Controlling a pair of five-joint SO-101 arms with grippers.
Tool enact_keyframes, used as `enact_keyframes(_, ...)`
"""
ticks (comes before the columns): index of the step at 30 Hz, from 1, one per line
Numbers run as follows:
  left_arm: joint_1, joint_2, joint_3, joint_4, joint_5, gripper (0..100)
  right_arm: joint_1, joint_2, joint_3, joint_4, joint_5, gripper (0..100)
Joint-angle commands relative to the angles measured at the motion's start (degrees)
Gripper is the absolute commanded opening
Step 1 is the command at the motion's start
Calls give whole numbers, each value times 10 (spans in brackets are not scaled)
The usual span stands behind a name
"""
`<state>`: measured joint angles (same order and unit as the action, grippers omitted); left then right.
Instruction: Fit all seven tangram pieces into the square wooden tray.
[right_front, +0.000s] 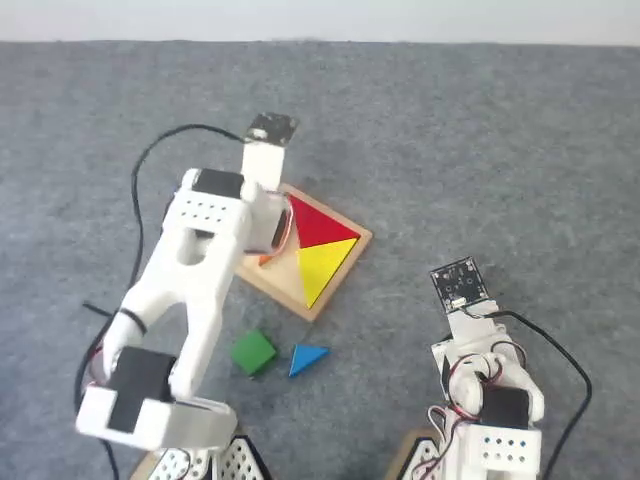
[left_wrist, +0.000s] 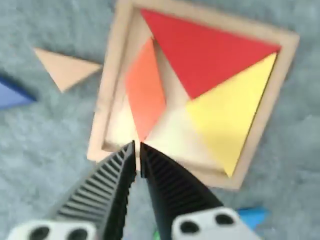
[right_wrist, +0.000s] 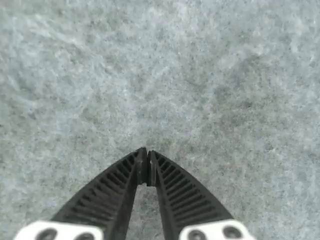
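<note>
While pinched closed, left tool (left_wrist: 137, 145) overhangs tray (left_wrist: 112, 75).

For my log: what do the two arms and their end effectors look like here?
The left arm and right arm are white plastic shells with black motor blocks. A black cable runs along the left one. The left end effector and right end effector are black, ribbed and tapering, on white bases.

A grey felt tabletop (right_front: 520, 140) meets a pale wall (right_front: 400, 20).
</note>
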<state>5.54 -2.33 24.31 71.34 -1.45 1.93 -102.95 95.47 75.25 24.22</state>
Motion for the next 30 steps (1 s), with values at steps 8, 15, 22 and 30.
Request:
enact_keyframes(8, 4, -32, 28, -162, 11, 149, -2, -9, 10, 1, 4, 8)
enact_keyframes(15, 15, 51, 15, -164, 11, 155, -2, -9, 10, 1, 4, 8)
enact_keyframes(22, 25, 170, -70, -120, 14, 156, -2, -9, 10, 1, 4, 8)
enact_keyframes(30, -2, 222, -106, -100, 14, 152, -2, -9, 10, 1, 4, 8)
